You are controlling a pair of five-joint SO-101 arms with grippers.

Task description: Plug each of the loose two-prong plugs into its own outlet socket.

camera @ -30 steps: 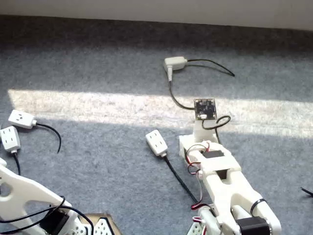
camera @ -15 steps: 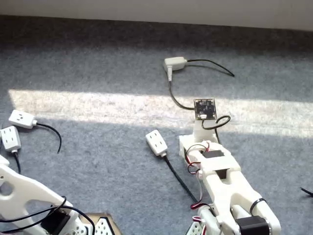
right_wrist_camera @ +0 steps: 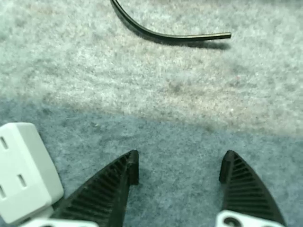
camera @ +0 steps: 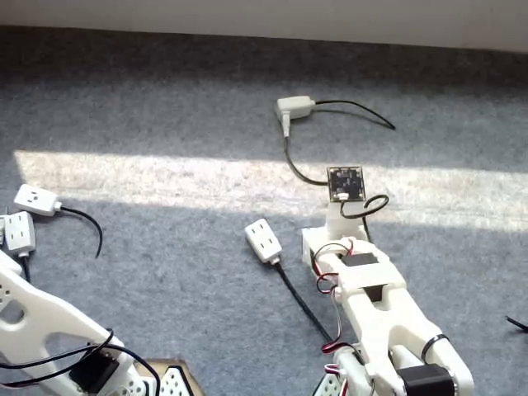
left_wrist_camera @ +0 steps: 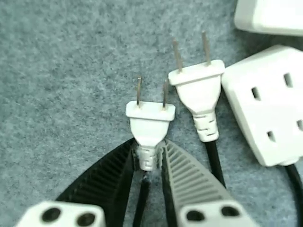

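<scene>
Carpet (camera: 165,280): grey pile under everything, crossed by a bright sunlit band.
Right arm (camera: 375,297): near right of centre, pointing toward the far side.
Left arm (camera: 41,318): near left corner, angled toward the left edge.
Right gripper (right_wrist_camera: 180,168): jaws spread wide with nothing between them, over bare carpet. The middle outlet block (right_wrist_camera: 23,170) is just beside one jaw.
Left gripper (left_wrist_camera: 147,158): pinching the held plug (left_wrist_camera: 150,120) by its ribbed neck, with the cord trailing back between the jaws.
Left pair of blocks: the far-left block (camera: 36,200) and the near-left block (camera: 18,233) lie close together by the left edge.
Twin-socket block (left_wrist_camera: 267,118): just beside the plugs, slots facing up. I judge it to be one of the left pair.
Held plug: both prongs are straight and bare, pointing away from the gripper and plugged into nothing.
Second plug (left_wrist_camera: 198,87): loose on the carpet between the held plug and the twin-socket block, close to the block.
Step in hand: carrying the gripped plug to a socket, with insertion not yet begun.
Doing it well: probably lift clear of the second plug. Turn the wrist until the prongs match one slot pair, then press straight along them. The neck grip may let the body pivot, and an unbraced block could slide on the pile.
</scene>
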